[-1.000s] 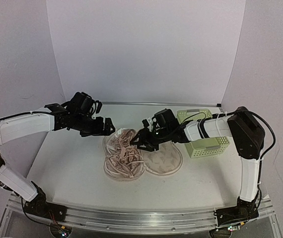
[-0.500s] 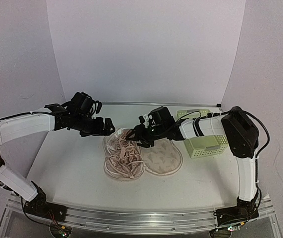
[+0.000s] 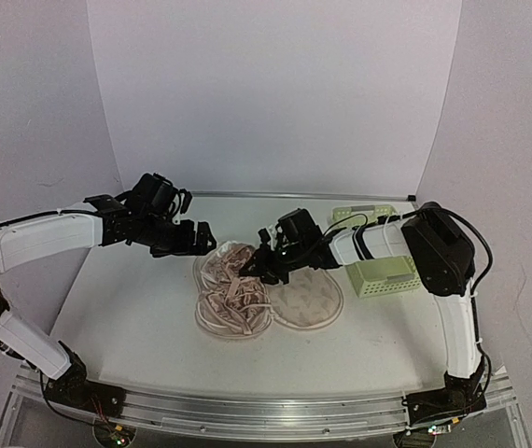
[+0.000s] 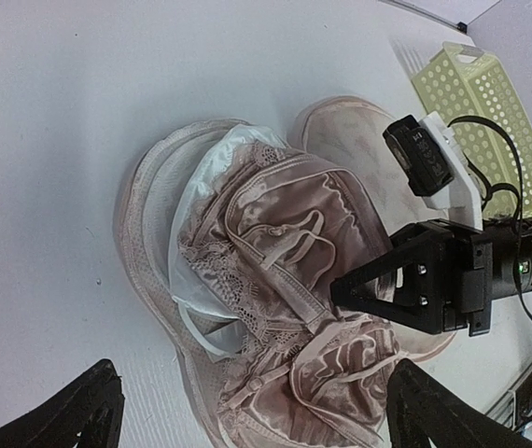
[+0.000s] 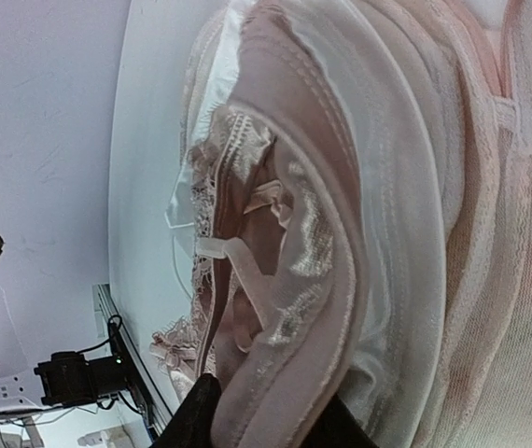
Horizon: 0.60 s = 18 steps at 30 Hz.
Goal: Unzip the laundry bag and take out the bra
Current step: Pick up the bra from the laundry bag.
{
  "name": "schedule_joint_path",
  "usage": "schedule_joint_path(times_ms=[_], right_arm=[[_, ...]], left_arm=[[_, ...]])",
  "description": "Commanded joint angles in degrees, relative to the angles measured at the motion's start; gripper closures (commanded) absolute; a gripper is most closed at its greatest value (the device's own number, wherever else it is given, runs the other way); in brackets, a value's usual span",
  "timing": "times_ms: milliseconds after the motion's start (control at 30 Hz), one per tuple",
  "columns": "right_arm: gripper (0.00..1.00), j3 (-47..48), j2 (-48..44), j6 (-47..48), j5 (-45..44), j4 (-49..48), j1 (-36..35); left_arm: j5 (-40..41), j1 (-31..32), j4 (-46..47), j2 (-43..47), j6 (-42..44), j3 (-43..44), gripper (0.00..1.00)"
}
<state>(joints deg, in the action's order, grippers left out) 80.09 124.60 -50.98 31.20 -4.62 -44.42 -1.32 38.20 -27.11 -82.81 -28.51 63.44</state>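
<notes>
Though the laundry bag (image 3: 309,301) lies unzipped, the bra (image 3: 233,291) sits in its 9 o'clock half, not yet out. Right tool (image 3: 253,267) pinches the cup edge; left tool (image 3: 196,239) gapes empty at 10 o'clock.

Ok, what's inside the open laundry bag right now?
A crumpled pinkish satin-and-lace bra with thin straps fills one half of the laundry bag, with white fabric beneath it. Whatever lies under that pile is covered.

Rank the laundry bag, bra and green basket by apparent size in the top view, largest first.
1. laundry bag
2-3. basket and bra look alike; the right arm hides part of the basket.
</notes>
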Motion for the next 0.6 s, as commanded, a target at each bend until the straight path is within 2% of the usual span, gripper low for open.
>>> schedule_joint_path(times_ms=[0, 200, 567], right_arm=[[0.8, 1.15, -1.84, 0.66, 0.42, -1.18, -0.31], [0.99, -0.15, -5.69, 0.34, -0.39, -1.09, -0.31], [1.0, -2.44, -15.6, -0.17, -3.02, -0.11, -0.31]], left_arm=[[0.78, -0.31, 0.57, 1.19, 0.65, 2.12, 0.02], [0.64, -0.31, 0.57, 0.97, 0.8, 2.32, 0.02], [2.32, -0.3, 0.06, 2.06, 1.79, 3.47, 0.02]])
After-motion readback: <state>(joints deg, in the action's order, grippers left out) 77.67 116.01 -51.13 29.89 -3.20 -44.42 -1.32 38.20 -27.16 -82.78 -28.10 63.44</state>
